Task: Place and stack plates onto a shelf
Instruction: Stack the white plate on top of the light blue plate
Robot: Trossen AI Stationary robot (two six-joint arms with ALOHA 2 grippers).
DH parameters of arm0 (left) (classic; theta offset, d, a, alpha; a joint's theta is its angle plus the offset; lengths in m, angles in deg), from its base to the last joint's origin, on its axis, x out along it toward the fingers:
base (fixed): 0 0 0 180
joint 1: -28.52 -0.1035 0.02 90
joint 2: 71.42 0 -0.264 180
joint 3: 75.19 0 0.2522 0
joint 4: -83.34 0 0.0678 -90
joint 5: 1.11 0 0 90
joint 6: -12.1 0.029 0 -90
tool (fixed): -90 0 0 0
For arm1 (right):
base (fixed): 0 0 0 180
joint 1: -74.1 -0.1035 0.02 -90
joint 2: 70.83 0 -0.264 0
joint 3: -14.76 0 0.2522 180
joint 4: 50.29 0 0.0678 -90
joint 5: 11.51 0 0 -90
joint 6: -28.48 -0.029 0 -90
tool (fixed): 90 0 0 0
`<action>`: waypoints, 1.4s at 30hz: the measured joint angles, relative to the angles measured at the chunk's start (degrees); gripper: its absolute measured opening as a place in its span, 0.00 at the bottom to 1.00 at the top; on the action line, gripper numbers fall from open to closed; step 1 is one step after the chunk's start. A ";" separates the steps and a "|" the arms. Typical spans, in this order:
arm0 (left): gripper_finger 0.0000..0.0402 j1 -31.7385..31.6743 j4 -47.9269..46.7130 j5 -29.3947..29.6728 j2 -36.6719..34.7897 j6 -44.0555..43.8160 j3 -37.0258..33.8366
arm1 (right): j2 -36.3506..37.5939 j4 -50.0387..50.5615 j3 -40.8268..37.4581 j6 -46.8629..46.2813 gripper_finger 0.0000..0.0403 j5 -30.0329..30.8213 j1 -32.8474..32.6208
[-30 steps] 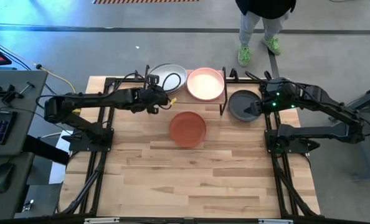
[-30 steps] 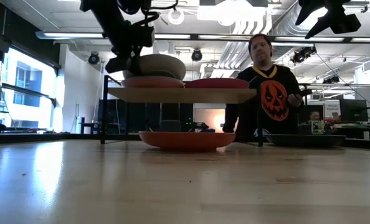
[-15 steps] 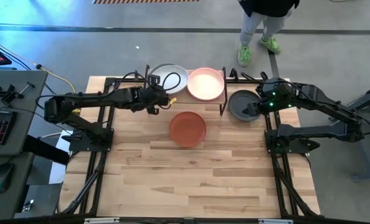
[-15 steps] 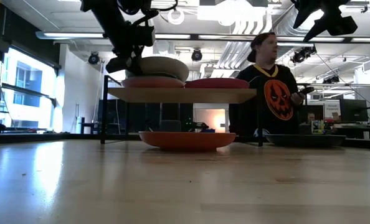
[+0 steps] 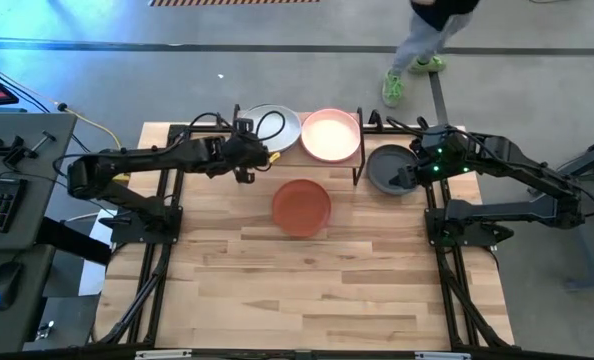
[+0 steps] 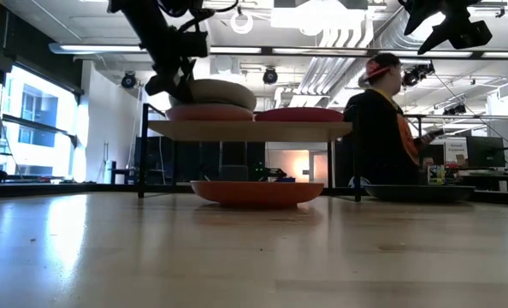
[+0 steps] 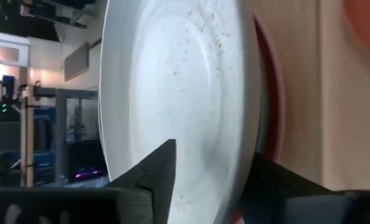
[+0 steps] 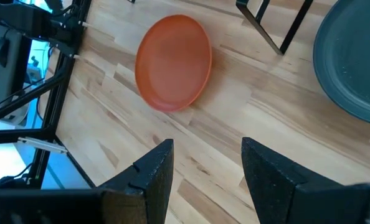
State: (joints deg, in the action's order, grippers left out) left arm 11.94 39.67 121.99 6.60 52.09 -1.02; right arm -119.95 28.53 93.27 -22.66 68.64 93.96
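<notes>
While the left claw (image 5: 260,152) is spreading its fingers at the near rim of the white plate (image 5: 274,124), that plate is settling flat onto the pink plate (image 6: 209,112) beneath it on the shelf (image 6: 250,130); a second ago it was sitting tilted in the pinch. In the left wrist view one finger is standing over the plate's inner face and the other outside the rim, parted, so the plate is being released, not held. Likely one more plate is now stacked, and the arm is due to back out. To the right, the peach plate (image 5: 330,135) is sitting on the shelf's other half, unchanged. On the table (image 5: 317,290), the terracotta plate (image 5: 301,205) is lying just in front of the shelf, awaiting pickup. Farther right, the right claw (image 5: 414,172) is hovering wide and empty over the grey plate's (image 5: 388,168) edge, as before. Behind the table, a person (image 6: 382,128) is walking off.
</notes>
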 joint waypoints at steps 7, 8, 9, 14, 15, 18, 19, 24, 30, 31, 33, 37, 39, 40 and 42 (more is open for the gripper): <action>0.43 -0.18 -0.76 -0.54 -0.48 -0.95 3.62 | 0.00 0.00 0.00 -0.40 0.42 0.22 0.00; 0.44 -0.36 -0.81 -0.92 -0.48 -0.98 3.98 | 0.00 0.00 0.00 -0.44 0.42 0.22 0.00; 0.45 -0.48 -0.83 -1.37 -0.48 -1.00 4.25 | 0.00 0.00 0.00 -0.44 0.42 0.22 0.00; 0.48 -0.72 -1.76 -3.14 -0.48 -3.45 4.52 | 0.00 -0.02 0.00 -0.44 0.42 0.22 0.00; 0.48 -0.72 -2.63 -3.45 -0.48 -3.95 4.52 | 0.00 0.00 0.00 -0.46 0.42 0.22 0.00; 0.48 -0.70 -5.40 -3.69 -0.48 -5.39 4.52 | 0.00 -0.01 0.00 -0.45 0.42 0.23 0.00; 0.48 -0.70 -5.97 -3.69 -0.48 -5.87 4.52 | 0.00 0.00 0.00 -0.45 0.42 0.24 0.00; 0.48 -0.69 -5.90 -4.05 -1.81 -7.37 4.61 | 0.00 0.00 0.00 -0.44 0.42 0.29 0.00; 0.48 -0.68 -6.58 -6.24 -4.33 -8.60 4.61 | -0.04 -0.04 0.00 -0.42 0.42 0.31 0.02; 0.48 -0.68 -7.04 -7.14 -4.71 -9.34 4.63 | -0.04 -0.07 0.00 -0.42 0.42 0.31 0.00; 0.48 -0.68 -8.22 -7.95 -5.20 -10.18 4.63 | -0.04 -0.07 0.00 -0.44 0.42 0.31 0.01; 0.48 -0.96 -10.37 -9.19 -5.77 -11.20 4.63 | -0.04 -0.13 0.00 -0.42 0.42 0.31 0.01; 0.48 -1.56 -10.62 -10.35 -5.75 -11.87 4.62 | -0.04 -0.14 0.00 -0.44 0.42 0.33 0.00; 0.48 -1.94 -10.79 -10.62 -5.75 -12.33 4.62 | -0.04 -0.15 0.00 -0.42 0.42 0.40 0.00; 0.48 -2.64 -10.73 -10.91 -5.75 -12.89 4.63 | -0.04 -0.15 0.00 -0.44 0.42 0.42 0.01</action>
State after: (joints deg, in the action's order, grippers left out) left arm 9.30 28.94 111.08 0.85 39.20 3.60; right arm -120.00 28.37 93.27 -23.10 69.06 93.98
